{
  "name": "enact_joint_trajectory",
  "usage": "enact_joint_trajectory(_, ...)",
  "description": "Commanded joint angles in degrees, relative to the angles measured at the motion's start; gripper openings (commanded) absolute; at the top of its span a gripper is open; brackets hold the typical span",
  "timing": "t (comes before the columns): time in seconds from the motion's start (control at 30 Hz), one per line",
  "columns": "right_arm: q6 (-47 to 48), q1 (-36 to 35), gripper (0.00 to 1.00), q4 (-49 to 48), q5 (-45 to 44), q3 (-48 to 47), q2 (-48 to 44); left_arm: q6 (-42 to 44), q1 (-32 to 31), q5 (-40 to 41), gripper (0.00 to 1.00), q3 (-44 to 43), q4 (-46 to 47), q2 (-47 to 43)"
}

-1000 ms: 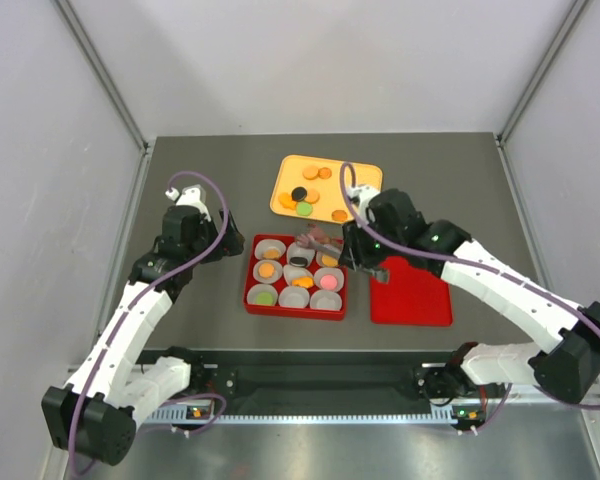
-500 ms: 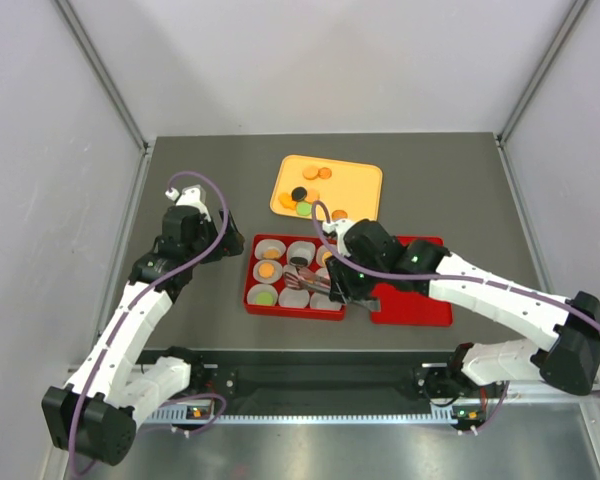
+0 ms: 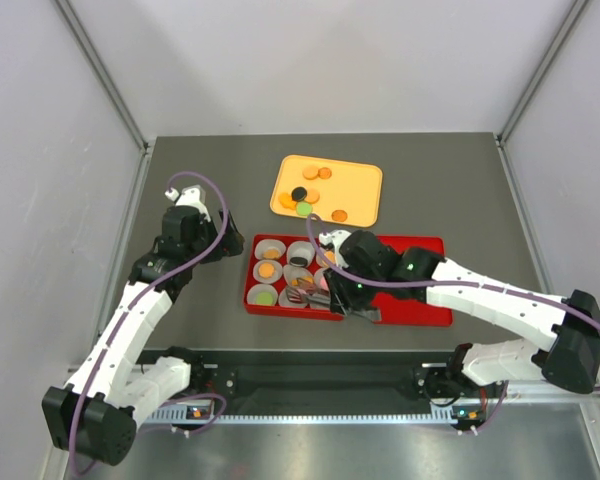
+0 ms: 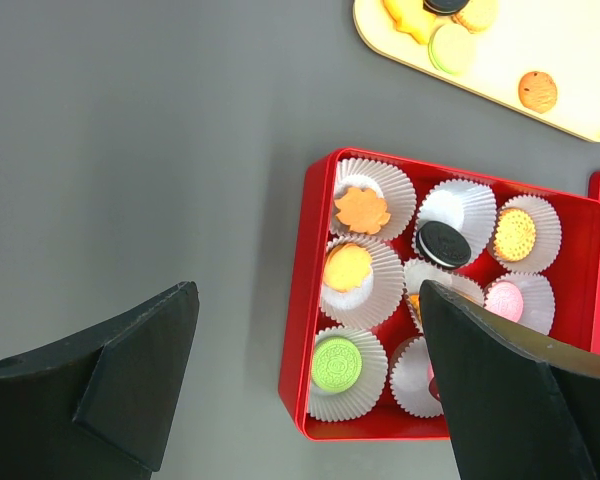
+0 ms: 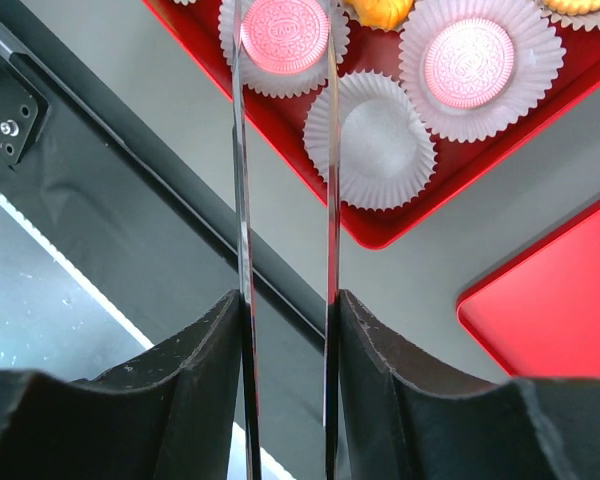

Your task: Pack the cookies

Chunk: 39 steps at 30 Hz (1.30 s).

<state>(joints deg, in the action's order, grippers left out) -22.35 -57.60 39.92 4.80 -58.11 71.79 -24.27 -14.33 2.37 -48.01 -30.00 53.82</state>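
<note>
Cookies (image 4: 347, 266) in red box's (image 4: 302, 300) paper cups (image 4: 470, 205), others on yellow tray (image 4: 580, 60)

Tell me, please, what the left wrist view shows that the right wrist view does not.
Only the left wrist shows the yellow tray of loose cookies, plus the green cookie and black cookie. Only the right wrist shows the tongs in the right claw, tips either side of a pink cookie. Both show the red box and a second pink cookie.
</note>
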Motion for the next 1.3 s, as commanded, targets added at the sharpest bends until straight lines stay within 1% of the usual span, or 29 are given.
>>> enact_joint_trajectory(0.0, -0.7, -1.3, 0.40, -1.5, -0.7, -1.2, -0.8, 0.3, 0.3, -0.5, 0.97, 0.5, 2.8, -0.9)
enact_joint_trajectory(0.43, -1.2, -2.0, 0.42, -2.8, -1.6, -1.0, 0.3, 0.3, 0.3, -0.4, 0.97, 0.4, 2.8, -1.1)
enact_joint_trajectory(0.6, -1.3, -2.1, 0.46, -3.3, -1.5, -1.3, 0.7, 0.4, 0.3, -0.4, 0.97, 0.4, 2.8, -1.0)
enact_joint_trajectory(0.83, -1.3, -2.2, 0.46, -3.2, -1.6, -1.8, 0.8, 0.3, 0.3, -0.6, 0.97, 0.5, 2.8, -1.1)
enact_joint_trajectory(0.97, -0.3, -2.1, 0.46, -1.4, -2.5, -3.6, -0.3, 0.4, 0.3, -0.8, 0.97, 0.4, 2.8, -1.1)
enact_joint_trajectory(1.03, 1.0, -0.8, 0.46, 1.4, -3.7, -6.0, -1.3, 0.4, 0.3, -0.7, 0.97, 0.5, 2.8, -1.1)
enact_joint_trajectory(1.13, 3.4, 4.1, 0.47, 3.4, -3.1, -9.5, -3.8, 0.4, 0.3, -0.9, 0.97, 0.4, 2.9, -1.2)
enact_joint_trajectory(1.27, 7.0, 11.9, 0.47, 4.7, -4.5, -15.4, -1.7, 0.4, 0.3, -1.3, 0.97, 0.3, 3.2, -0.7)
